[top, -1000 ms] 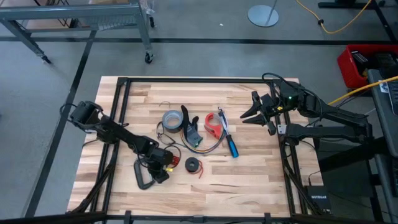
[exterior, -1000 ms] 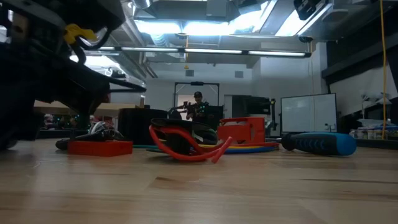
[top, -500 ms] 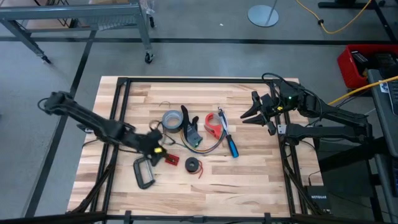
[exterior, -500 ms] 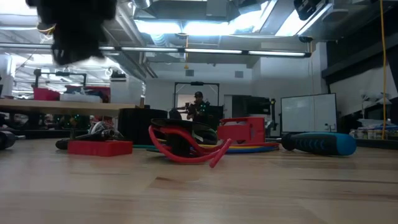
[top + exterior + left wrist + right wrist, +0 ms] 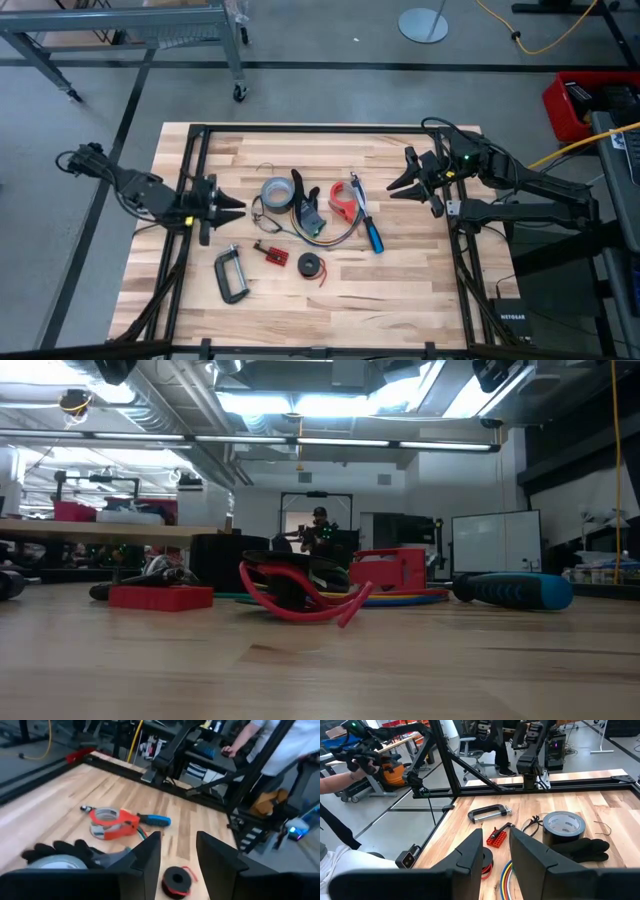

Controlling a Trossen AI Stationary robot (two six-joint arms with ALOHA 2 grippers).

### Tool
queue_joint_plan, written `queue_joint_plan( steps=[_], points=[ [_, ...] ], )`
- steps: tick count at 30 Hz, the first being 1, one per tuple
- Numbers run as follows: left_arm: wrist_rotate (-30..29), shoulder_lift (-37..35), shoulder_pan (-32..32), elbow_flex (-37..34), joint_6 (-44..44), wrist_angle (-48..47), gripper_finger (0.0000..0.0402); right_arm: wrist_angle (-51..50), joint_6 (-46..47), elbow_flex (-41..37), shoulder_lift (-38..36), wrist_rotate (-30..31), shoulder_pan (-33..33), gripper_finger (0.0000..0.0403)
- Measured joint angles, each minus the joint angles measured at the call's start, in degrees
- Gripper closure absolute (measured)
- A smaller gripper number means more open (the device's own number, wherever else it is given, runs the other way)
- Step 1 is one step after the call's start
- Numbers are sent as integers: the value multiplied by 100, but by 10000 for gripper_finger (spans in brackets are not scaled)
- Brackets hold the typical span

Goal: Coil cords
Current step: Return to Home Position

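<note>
Black fingers of my left gripper (image 5: pixel 236 212) stand spread apart over the left part of the wooden table (image 5: pixel 420 290), pointing toward the middle. In the left wrist view the gap between them is wide, and through it I see the black spool (image 5: pixel 176 880).

That spool sits near the front middle of the table, just right of a small red block (image 5: pixel 272 256) and well apart from both grippers. The red wire (image 5: pixel 321 277) is wound on it, with a short tail sticking out onto the wood. From table height the winding looks loose: a red loop bulges around the spool's base and its end kicks upward.

The multi-coloured cord (image 5: pixel 342 232) lies uncoiled behind the spool as a shallow arc. One end is tucked under the black glove (image 5: pixel 308 205), and the other end reaches the blue-handled screwdriver (image 5: pixel 371 233). In the right wrist view its strands run side by side.

A grey tape roll (image 5: pixel 276 191) touches the glove's left side, and a red tape dispenser (image 5: pixel 343 197) lies to its right. A C-clamp (image 5: pixel 231 277) lies near the front left.

My right gripper (image 5: pixel 400 172) waits over the table's right side, fingers likewise parted. A person (image 5: pixel 318 530) stands far back in the room.
</note>
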Motion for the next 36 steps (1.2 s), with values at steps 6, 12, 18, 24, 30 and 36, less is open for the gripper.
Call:
queue_joint_plan(
  steps=[6,12,18,24,30,36],
  points=[
    [-27,-16,-8,-12,-156,-686,284,2,-12,0,0,0,0,303],
    [-859,-38,-8,-729,-470,-633,284,4,-17,0,0,0,-1,303],
    [-1182,-38,-10,-1648,-1340,-147,284,4,-20,0,0,0,0,303],
    [-1182,-38,-10,-2539,-1081,1500,284,30,-149,0,-46,0,1,304],
    [-1090,-38,-10,-3163,-619,2727,284,38,-151,0,-46,0,0,303],
    [-480,-38,-10,-3638,118,3965,284,46,-150,0,-44,0,1,303]
  ],
)
